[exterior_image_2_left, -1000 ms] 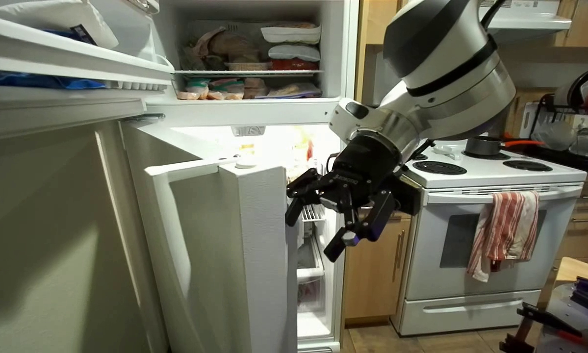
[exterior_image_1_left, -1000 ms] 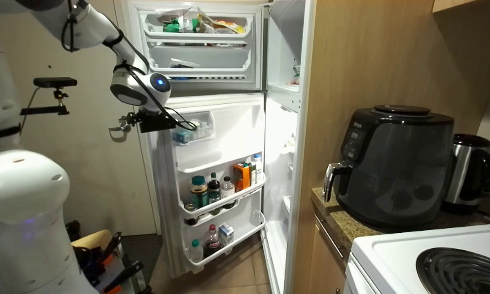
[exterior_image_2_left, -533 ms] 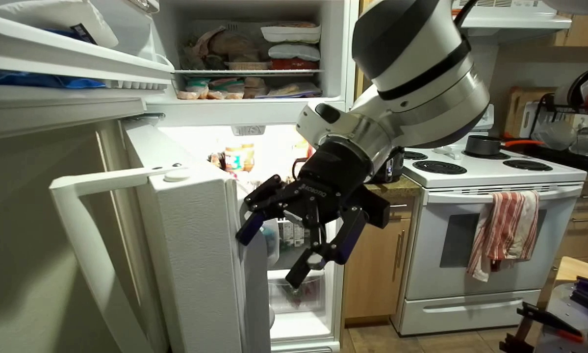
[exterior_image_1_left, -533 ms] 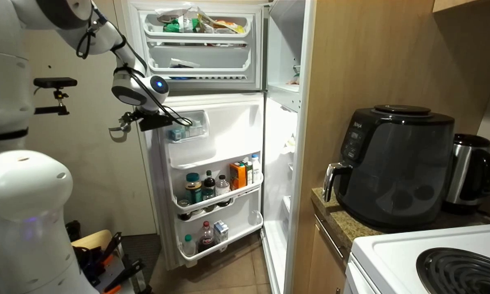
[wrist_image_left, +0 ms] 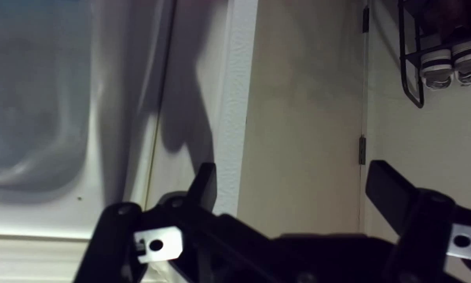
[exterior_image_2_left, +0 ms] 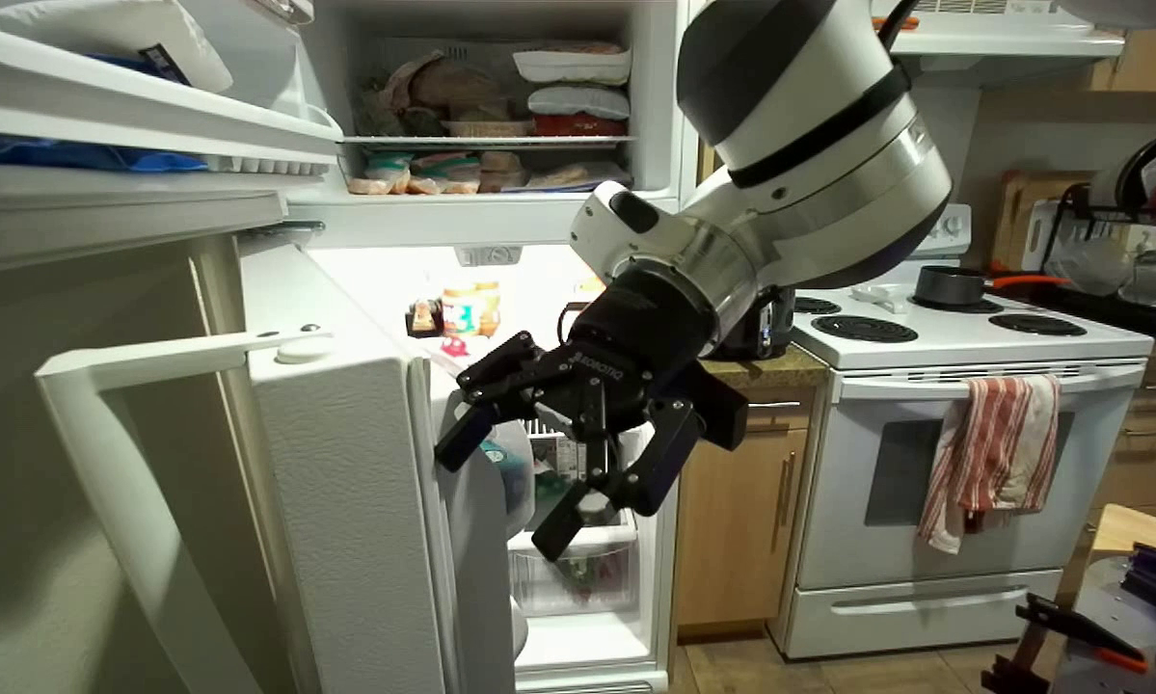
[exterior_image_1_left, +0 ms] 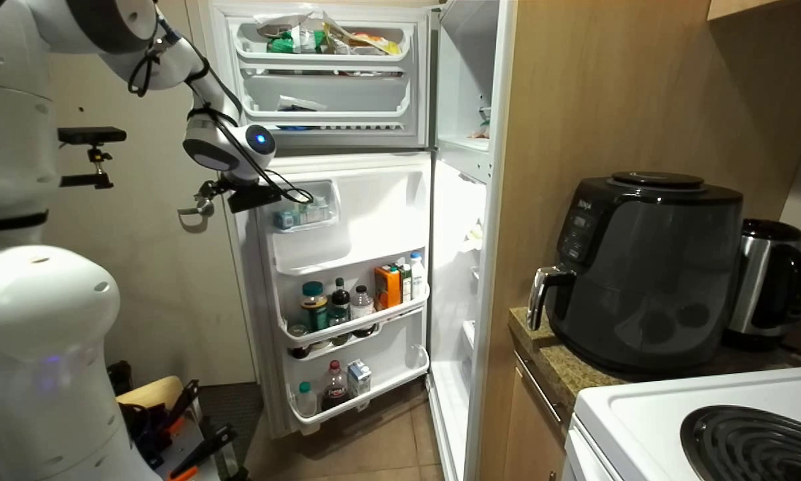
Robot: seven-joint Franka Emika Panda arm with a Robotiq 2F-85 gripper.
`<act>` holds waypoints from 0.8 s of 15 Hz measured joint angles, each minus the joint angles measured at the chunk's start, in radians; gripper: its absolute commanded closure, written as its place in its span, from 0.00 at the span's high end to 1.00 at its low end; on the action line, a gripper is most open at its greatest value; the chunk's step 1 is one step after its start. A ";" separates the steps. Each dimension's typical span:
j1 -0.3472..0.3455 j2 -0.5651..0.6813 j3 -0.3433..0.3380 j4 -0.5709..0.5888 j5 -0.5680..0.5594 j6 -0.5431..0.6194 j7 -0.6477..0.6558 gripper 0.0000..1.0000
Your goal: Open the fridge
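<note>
stretching from the top right in an exterior view, the panda arm (exterior_image_2_left: 819,173) bends at its wrist (exterior_image_2_left: 635,231) and aims the robotiq gripper (exterior_image_2_left: 502,493) down and left, its fingers (exterior_image_2_left: 464,439) spread wide apart. one fingertip overlaps the edge of the lower door (exterior_image_2_left: 341,501); whether it touches, i cannot tell. the top-freezer refrigerator (exterior_image_1_left: 463,162) stands at the centre of an exterior view, its freezer door (exterior_image_1_left: 323,87) and lower door both swung open.

the freezer door's top shelf (exterior_image_1_left: 327,58) holds food bags (exterior_image_1_left: 300,37). the lower door's middle shelf (exterior_image_1_left: 393,310) carries a teal-lidded jar (exterior_image_1_left: 314,310), a dark bottle (exterior_image_1_left: 340,297) and an orange carton (exterior_image_1_left: 387,287); its bottom shelf (exterior_image_1_left: 393,384) carries a red-capped bottle (exterior_image_1_left: 335,387), a green-capped bottle (exterior_image_1_left: 306,402) and a small blue-and-white carton (exterior_image_1_left: 359,379). in the freezer compartment (exterior_image_2_left: 655,116), at the upper centre in an exterior view, a white tray (exterior_image_2_left: 573,67) tops a stack of packages (exterior_image_2_left: 578,101), with zip bags (exterior_image_2_left: 447,173) lower down.

food (exterior_image_2_left: 582,573) in the crisper drawer (exterior_image_2_left: 539,598) is hard to make out, and glare washes out part of the lower compartment (exterior_image_2_left: 578,638). the arm is cut off by the top edge in both exterior views, and the wrist view is dim and blurred.
</note>
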 measured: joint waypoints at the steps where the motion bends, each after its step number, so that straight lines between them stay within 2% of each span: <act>1: 0.000 0.000 0.000 0.000 0.014 0.000 -0.008 1.00; 12: 0.009 -0.007 0.001 -0.010 0.084 0.028 -0.015 1.00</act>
